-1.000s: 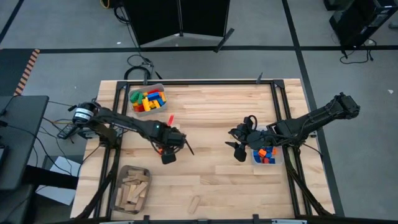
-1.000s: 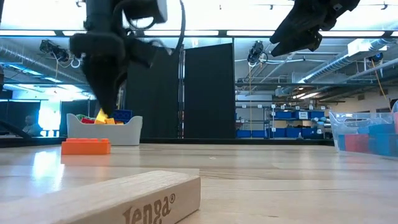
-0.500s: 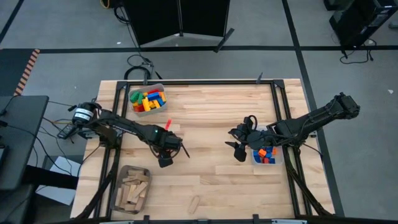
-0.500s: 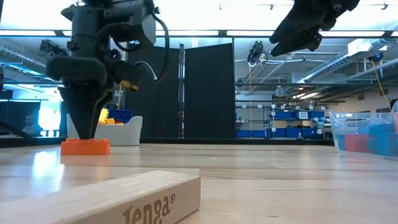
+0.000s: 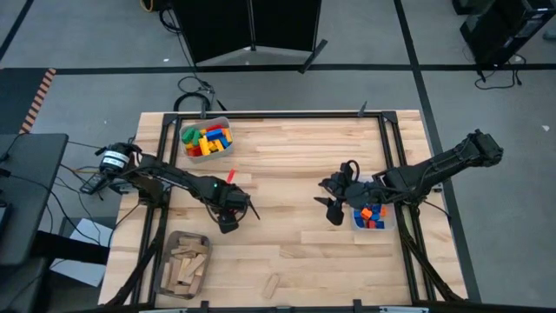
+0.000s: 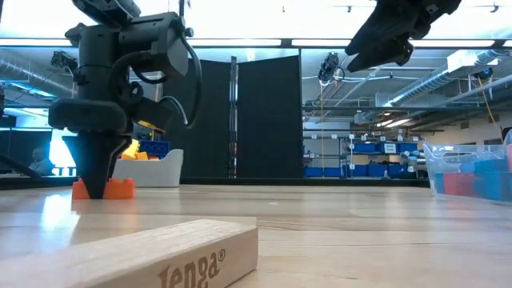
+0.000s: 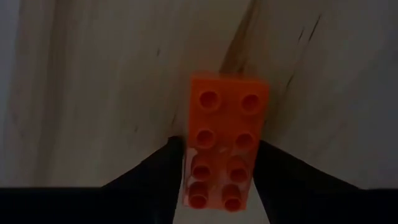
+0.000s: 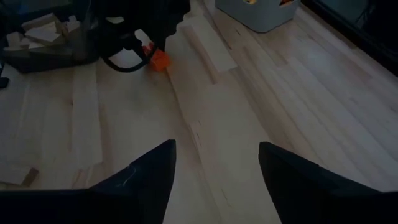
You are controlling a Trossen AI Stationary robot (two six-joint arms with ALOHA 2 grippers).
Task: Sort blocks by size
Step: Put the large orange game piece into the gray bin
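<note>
Closest to the low camera, a tan wooden block (image 6: 152, 254) lies flat on the table (image 5: 295, 174), with part of a printed word showing on its side. From above it is the lone piece (image 5: 272, 283) near the front edge, a little way from the bin of wooden pieces (image 5: 184, 263) at the front left corner.

Further back on the left, the left gripper (image 5: 228, 223) is down at the tabletop over an orange studded brick (image 6: 117, 189). In the left wrist view the brick (image 7: 224, 141) lies flat, studs up in two rows, and a dark finger (image 7: 163, 175) stands on either side of its near end — close against it, though I cannot tell whether they are pressing on the brick or only bracketing it. In the low view the fingers come down to a point in front of the brick, hiding its middle part.

Across the table, the right gripper (image 5: 333, 209) hangs above the surface just beside a clear bin (image 5: 372, 217) at the right edge, which holds red, blue and orange bricks. Its fingers (image 8: 149, 171) are spread wide with nothing between them; the right wrist view looks past them across bare boards toward the left arm and the orange brick (image 8: 159, 58).

At the far left corner sits a grey bin (image 5: 205, 140) heaped with yellow, green, red and blue bricks — well apart from both grippers. Behind the table stands a black panel (image 6: 268, 120).
</note>
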